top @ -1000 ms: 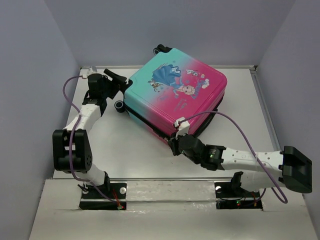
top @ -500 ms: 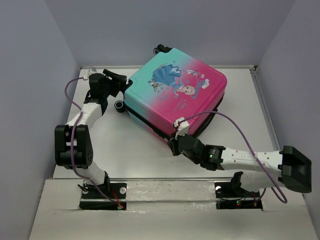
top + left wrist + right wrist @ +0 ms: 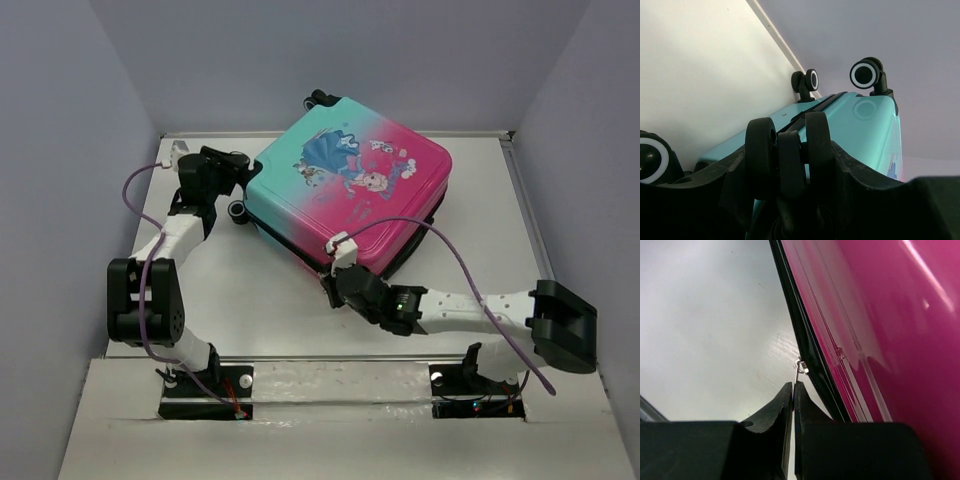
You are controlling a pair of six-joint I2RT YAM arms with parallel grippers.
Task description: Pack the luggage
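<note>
The luggage (image 3: 350, 185) lies flat at the back of the table with its lid down, teal to pink with a cartoon princess on top. At its left rear corner my left gripper (image 3: 226, 166) has both jaws pressed against a black twin wheel (image 3: 789, 150). At the front corner my right gripper (image 3: 335, 285) is shut on the small metal zipper pull (image 3: 799, 367), next to the black zipper band (image 3: 812, 360) and the pink shell (image 3: 880, 315).
Other wheels show at the back (image 3: 811, 80) (image 3: 866, 74), and one near the left jaw (image 3: 650, 157). Grey walls enclose the white table (image 3: 250, 290) on three sides. A raised rim (image 3: 525, 200) runs along its right edge.
My left gripper's jaws have narrowed onto the wheel. My right gripper has slid left along the luggage's front edge with the zipper pull, and its arm has swung left too.
</note>
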